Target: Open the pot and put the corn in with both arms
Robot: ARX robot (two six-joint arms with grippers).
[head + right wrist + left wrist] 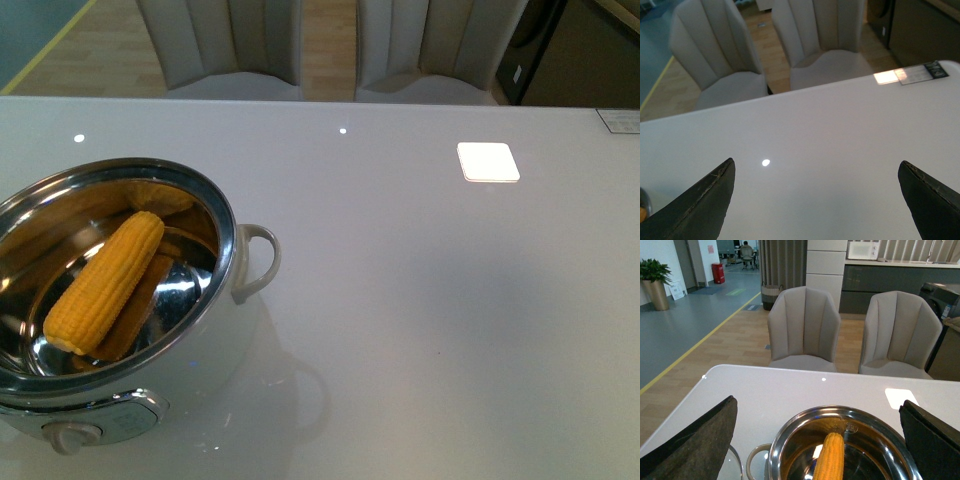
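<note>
The yellow husked corn cob (106, 281) lies slanted inside the lidless white steel-lined electric pot (225, 330), so the job looks done; the left gripper (820, 440) above the pot and the right gripper (815, 200) over the bare white table (450, 300) both have jaws spread wide, holding nothing.

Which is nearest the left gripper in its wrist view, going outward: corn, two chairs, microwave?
1. Corn, in the pot under the open left gripper.
2. Two chairs, past the table edge; too close to rank.
3. Microwave, on the back counter.
</note>
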